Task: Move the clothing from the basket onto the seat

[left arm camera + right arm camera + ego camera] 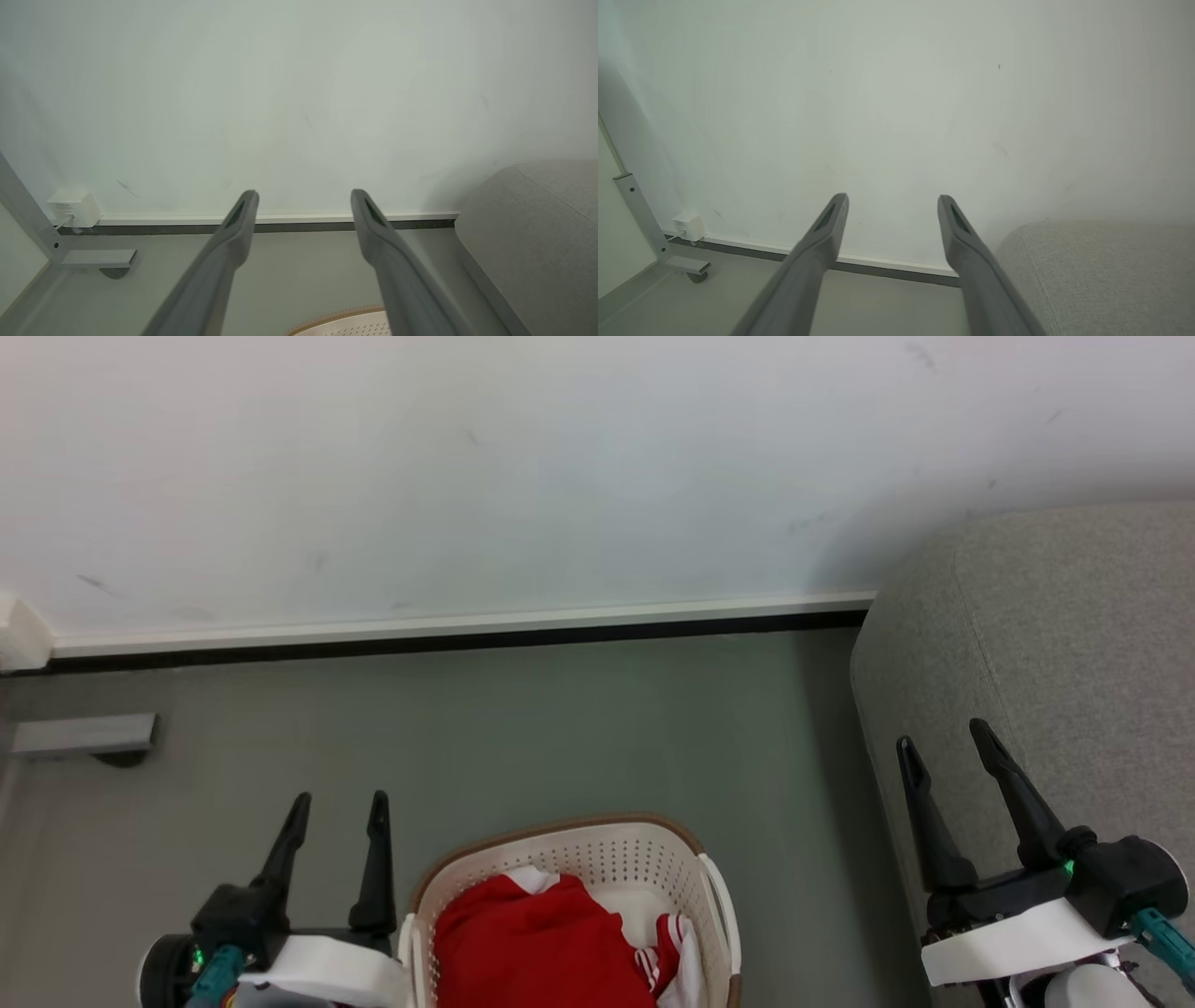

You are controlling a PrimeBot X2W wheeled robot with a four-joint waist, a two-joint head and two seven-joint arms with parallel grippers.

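The red clothing (pixel 537 943) with white trim and a striped cuff lies bunched inside the cream basket (pixel 621 859), which stands on the floor at the bottom centre of the head view; its brown rim (pixel 341 313) peeks into the left wrist view. The grey seat (pixel 1055 644) rises at the right, also seen as the seat (pixel 537 233) and the seat (pixel 1101 275). My left gripper (pixel 339 801) is open, left of the basket, holding nothing. My right gripper (pixel 943 733) is open in front of the seat's edge, empty. In the wrist views the left gripper (pixel 303 196) and right gripper (pixel 893 199) point at the wall.
A white wall with a white and dark baseboard (pixel 467 630) runs across the back. A grey metal foot with a caster (pixel 89 737) stands at the far left, beside a small white box (pixel 72 207) on the wall. Grey floor (pixel 560 728) lies between basket and wall.
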